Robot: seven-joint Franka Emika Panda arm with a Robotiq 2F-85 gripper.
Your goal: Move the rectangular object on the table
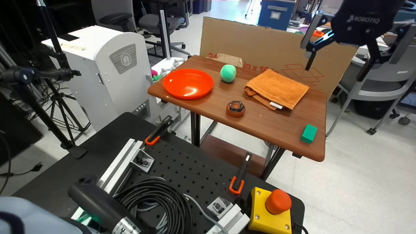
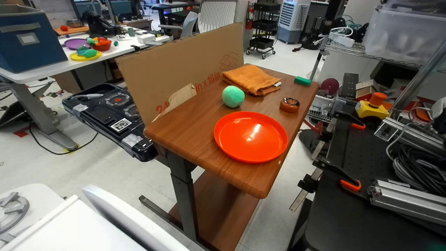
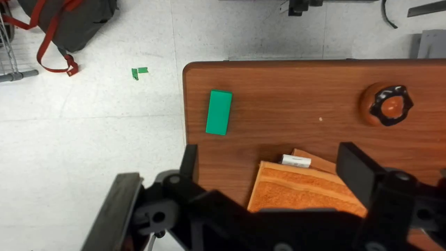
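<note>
The green rectangular block lies flat near a corner of the brown wooden counter, touching nothing but the wood, its long sides nearly in line with the counter's short end. I'd guess it is light and holds its shape, wood or firm foam, though I can't tell which from here; hard to break, I'd say, but it looks smooth and might skid if nudged from one side. Best to pinch it across its narrow width, midway along, minding the counter's nearby edge. The folded orange towel and the toy doughnut sit apart from it, leaving room to reach in; the green ball and the red-orange plate are farther off. Above hangs the gripper, spread wide with nothing in its grasp, and only a slight turn should square it to the block.
</note>
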